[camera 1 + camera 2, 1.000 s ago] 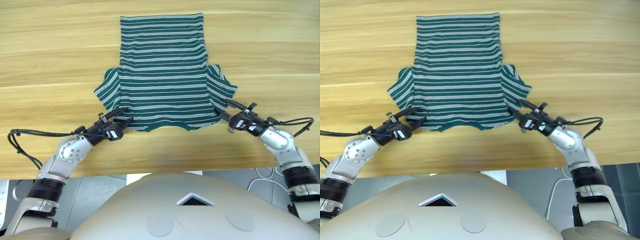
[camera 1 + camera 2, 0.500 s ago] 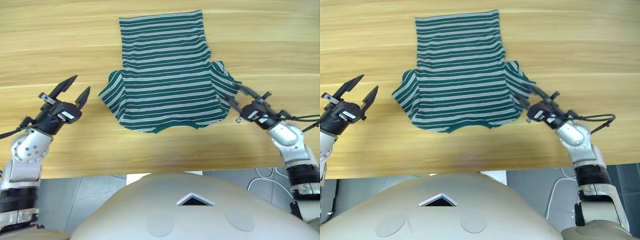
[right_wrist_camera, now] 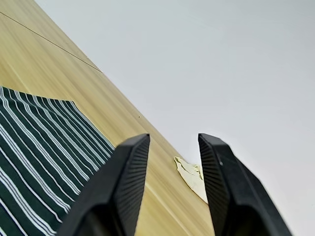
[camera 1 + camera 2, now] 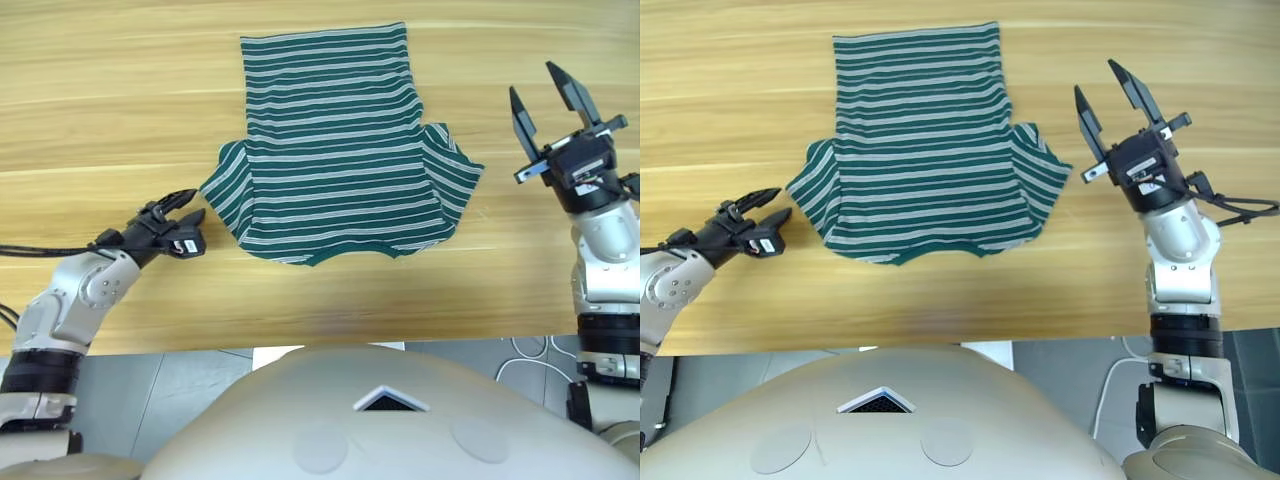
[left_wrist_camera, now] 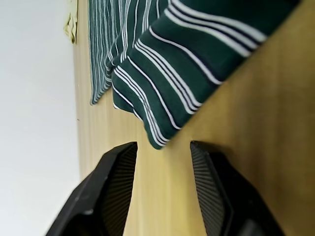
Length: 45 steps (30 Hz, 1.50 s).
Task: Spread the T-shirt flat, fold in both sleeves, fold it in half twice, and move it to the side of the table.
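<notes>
Here the green-and-white striped T-shirt [image 4: 335, 150] lies flat, sleeves spread.

The T-shirt [image 4: 335, 150] is soft, matt knit cloth, lightly wrinkled; the table [image 4: 100, 100] is pale wood grain, smooth with a faint sheen. The 2 fingers [image 5: 118, 191] of the left gripper [image 5: 162, 143] and of the right gripper [image 3: 173, 136] are matt black plastic, finely ribbed inside.

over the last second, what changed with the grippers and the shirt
Both grippers came off the T-shirt's near edge. The left gripper swung out to the left, then came back low beside the left sleeve, open. The right gripper lifted away from the right sleeve, up and to the right, open. The shirt stayed spread on the table, barely shifted.
</notes>
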Tool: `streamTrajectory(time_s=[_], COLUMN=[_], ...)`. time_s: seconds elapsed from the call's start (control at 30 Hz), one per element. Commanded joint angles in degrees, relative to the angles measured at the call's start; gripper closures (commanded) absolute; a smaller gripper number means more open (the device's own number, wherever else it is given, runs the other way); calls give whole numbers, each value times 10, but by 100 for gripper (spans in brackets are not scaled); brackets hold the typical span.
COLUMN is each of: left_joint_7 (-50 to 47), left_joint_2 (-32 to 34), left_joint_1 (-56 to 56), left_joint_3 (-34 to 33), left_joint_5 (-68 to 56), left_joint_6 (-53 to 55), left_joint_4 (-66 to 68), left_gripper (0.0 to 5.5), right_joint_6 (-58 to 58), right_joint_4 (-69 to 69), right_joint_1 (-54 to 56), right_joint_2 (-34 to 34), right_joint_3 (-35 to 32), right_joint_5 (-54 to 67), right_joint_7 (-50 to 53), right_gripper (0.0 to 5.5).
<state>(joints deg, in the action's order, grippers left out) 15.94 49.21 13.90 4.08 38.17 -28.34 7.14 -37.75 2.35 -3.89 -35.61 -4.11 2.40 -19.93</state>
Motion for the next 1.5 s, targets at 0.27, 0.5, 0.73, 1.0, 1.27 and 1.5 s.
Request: streamTrajectory(time_s=[0.27,0.5,0.73,1.0,1.27,1.5], left_joint_7=[-11,-19,-21,-61,-132,-159], left_joint_2=[3,3,5,1,-37,-51], left_joint_1=[-72,-100,-118,-107,-114,-129], left_joint_3=[90,119,146,126,111,115], left_joint_5=[72,84,78,66,69,86], left_joint_6=[9,9,0,8,16,2], left_joint_4=[70,95,107,81,29,5], left_gripper=[347,365,496,548,548,548], right_joint_6=[-2,-6,-13,-18,-24,-34], right_joint_4=[5,11,25,40,56,76], right_joint_1=[-11,-9,-5,0,8,12], right_joint_2=[20,32,39,45,51,55], right_joint_3=[-15,-15,-15,-15,-12,-5], right_joint_5=[-25,-29,-33,-38,-43,-51], right_joint_7=[2,2,4,6,4,4], right_gripper=[368,364,364,364,364,364])
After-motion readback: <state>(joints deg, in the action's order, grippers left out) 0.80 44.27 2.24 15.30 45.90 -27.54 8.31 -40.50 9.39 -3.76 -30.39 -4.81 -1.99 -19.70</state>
